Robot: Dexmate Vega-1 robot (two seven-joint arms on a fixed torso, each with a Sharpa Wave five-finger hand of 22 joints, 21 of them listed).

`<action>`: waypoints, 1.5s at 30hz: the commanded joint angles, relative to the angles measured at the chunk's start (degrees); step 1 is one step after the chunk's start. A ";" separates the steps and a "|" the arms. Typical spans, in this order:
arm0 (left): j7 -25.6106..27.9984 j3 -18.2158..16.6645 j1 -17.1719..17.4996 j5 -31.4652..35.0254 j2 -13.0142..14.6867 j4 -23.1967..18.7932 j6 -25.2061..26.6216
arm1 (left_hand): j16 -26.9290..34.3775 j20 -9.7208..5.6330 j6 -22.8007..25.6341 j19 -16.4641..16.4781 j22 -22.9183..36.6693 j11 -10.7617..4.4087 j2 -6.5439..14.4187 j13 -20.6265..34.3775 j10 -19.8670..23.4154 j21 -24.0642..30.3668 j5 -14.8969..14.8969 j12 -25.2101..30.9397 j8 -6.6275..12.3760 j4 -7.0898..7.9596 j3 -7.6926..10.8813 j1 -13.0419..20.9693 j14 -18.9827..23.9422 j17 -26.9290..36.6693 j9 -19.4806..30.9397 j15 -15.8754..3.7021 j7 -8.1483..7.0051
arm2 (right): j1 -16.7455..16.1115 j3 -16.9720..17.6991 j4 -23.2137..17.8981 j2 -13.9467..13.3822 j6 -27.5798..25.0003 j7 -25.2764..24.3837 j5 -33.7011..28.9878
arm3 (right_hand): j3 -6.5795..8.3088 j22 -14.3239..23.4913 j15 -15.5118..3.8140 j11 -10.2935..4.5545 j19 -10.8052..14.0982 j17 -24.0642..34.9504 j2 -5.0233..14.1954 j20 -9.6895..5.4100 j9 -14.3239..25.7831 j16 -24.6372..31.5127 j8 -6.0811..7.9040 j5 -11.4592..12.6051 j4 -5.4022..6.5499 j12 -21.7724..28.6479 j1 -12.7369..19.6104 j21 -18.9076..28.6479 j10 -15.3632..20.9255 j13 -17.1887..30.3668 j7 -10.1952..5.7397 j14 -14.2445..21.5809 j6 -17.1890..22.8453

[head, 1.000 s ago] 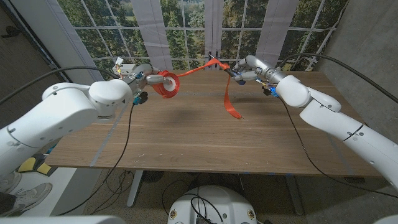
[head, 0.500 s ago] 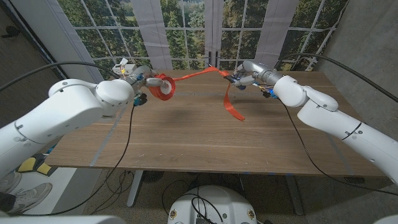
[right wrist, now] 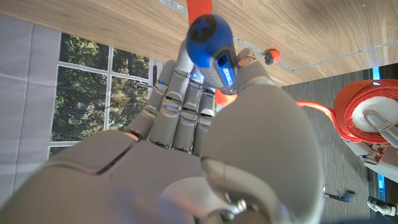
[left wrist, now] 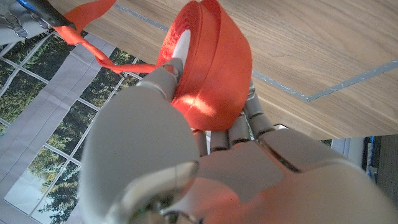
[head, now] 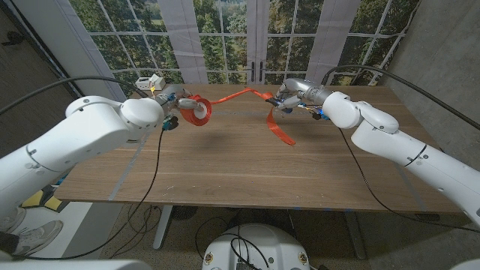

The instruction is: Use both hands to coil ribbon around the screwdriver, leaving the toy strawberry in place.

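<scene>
Both hands up over the table's (head: 225, 169) far side. Left hand (head: 171, 100) clamped round the red spool (head: 197, 109) — right hand (head: 298, 93) wrapped on the blue-handled screwdriver (right wrist: 212, 46). Ribbon (head: 238, 94) strung between them, its loose tail drooping beside the right hand toward the wood. Strawberry (right wrist: 270, 56) small, on the table.
</scene>
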 commanded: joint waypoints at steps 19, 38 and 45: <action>-2.14 5.93 -2.08 3.89 -2.72 3.49 3.22 | -1.77 -1.38 15.09 1.59 -0.53 -17.23 3.23 8.70 19.45 0.11 0.01 -2.75 0.91 0.33 1.69 3.67 15.26 8.07 -1.70 -18.05 -2.25 | 2.25 -5.08 1.38 2.60 -1.61 6.69 -9.21 | 0.43 -0.20 -8.29 -3.70 1.81 -0.86 5.38 -1.07 -0.60 -0.28 0.33 0.80 -0.94 -0.80 7.72 0.51 8.92 -1.85 -8.64 4.09 11.32; -1.26 9.84 -4.28 7.42 -5.61 5.64 9.55 | -3.11 -2.26 15.90 2.69 -1.26 -17.53 2.01 5.96 20.75 -0.03 -0.21 -5.44 1.03 0.22 1.91 2.30 16.46 7.39 -3.57 -18.53 -3.43 | 4.88 -8.92 5.32 5.51 -1.57 11.57 -11.94 | 0.81 -0.23 -8.12 -3.32 2.48 -1.45 4.98 -1.00 -1.13 -0.57 0.19 0.46 -1.04 -1.17 7.45 0.56 9.48 -2.28 -8.35 5.01 11.70; -1.87 11.62 -5.30 8.63 -5.85 6.58 10.82 | -3.23 -2.61 16.51 3.10 -1.52 -17.70 1.51 5.03 21.17 -0.04 -0.36 -6.40 1.20 -0.01 1.75 2.14 16.99 7.37 -4.27 -18.98 -4.04 | 5.21 -9.77 6.42 6.41 -1.92 11.51 -13.29 | 0.92 -0.23 -8.19 -3.27 2.75 -1.51 4.93 -1.04 -1.29 -0.64 0.10 0.28 -1.02 -1.26 7.29 0.58 9.38 -2.14 -8.23 5.11 11.68</action>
